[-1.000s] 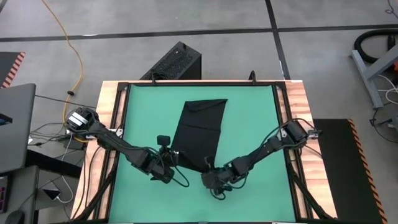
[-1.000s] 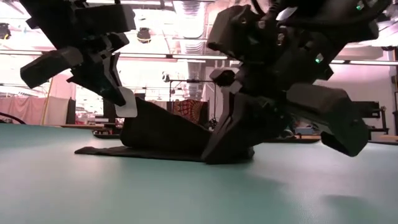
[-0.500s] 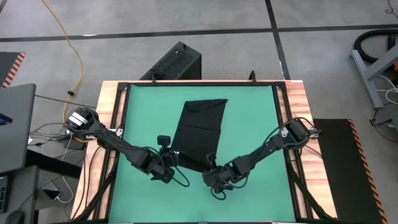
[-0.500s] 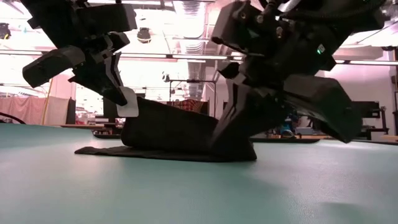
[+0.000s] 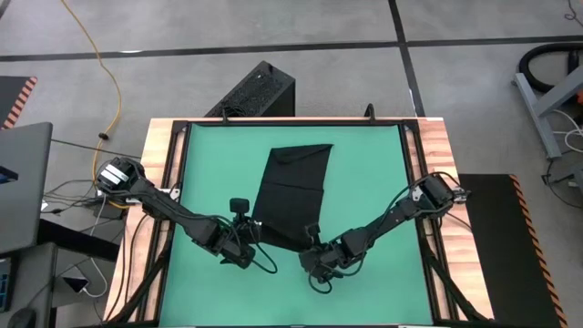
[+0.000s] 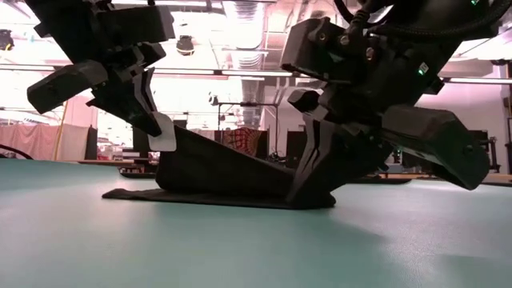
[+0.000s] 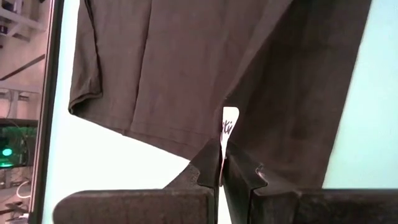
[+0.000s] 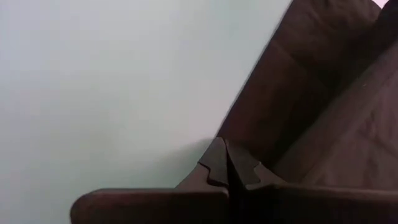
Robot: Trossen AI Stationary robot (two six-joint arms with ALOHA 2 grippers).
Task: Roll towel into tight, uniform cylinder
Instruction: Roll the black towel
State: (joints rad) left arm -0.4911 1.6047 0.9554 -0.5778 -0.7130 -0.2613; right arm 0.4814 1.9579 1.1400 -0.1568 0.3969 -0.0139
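The black towel (image 5: 293,187) lies on the green mat (image 5: 364,182), its far part flat and its near edge raised. My left gripper (image 5: 252,234) is shut on the near left corner, by the small white tag (image 6: 162,133), and holds it above the mat. My right gripper (image 5: 311,244) is shut on the near right corner, low by the mat (image 6: 240,248). In the low view the towel (image 6: 216,172) slopes down from the left gripper (image 6: 157,128) to the right gripper (image 6: 314,192). My left gripper pinches the towel's near left corner at the white tag (image 7: 229,121) between its two fingers, slanting down from the near side. That corner is lifted clear of the mat; the cloth beyond it runs down onto the mat. My right gripper pinches the towel's near right corner (image 8: 249,146) between its two shut fingers, slanting down from the near side. The corner sits just at the mat's surface (image 6: 316,200). One layer or several, I cannot tell.
A black ribbed box (image 5: 255,91) stands on the floor beyond the table's far edge. The mat has a dark frame and wooden borders (image 5: 437,155). Bare mat lies left, right and near of the towel. A laptop (image 5: 18,182) sits off the left side.
My right gripper has gone a little toward the table's right edge, staying low and shut, and has drawn the towel's near right corner along with it. The raised near edge now slopes more evenly down from the left gripper.
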